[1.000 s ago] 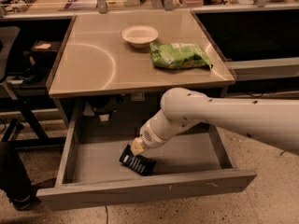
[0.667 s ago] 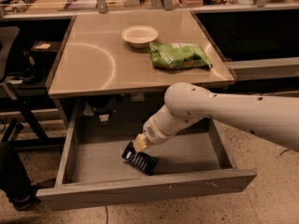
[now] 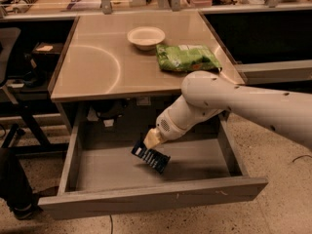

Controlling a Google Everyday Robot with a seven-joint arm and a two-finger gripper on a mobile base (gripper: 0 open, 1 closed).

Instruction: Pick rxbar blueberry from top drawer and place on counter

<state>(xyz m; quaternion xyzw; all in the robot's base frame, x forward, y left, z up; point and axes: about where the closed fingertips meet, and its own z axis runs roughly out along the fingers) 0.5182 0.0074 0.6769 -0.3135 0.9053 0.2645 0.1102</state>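
My pincer [image 3: 150, 143] is gripping the rxbar blueberry [image 3: 151, 159] by its upper edge, holding it tilted over the top drawer [image 3: 105, 167] floor, presumably for lifting it out of the drawer toward the tabletop [image 3: 92, 62].

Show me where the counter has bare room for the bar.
The counter is bare left of the white bowl. Bowl and green chip bag crowd its back right. The gripper is in the top drawer at the rxbar blueberry.

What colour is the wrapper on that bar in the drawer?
Navy-black rxbar blueberry wrapper, white lettering; camera view. Gripper grips its top.
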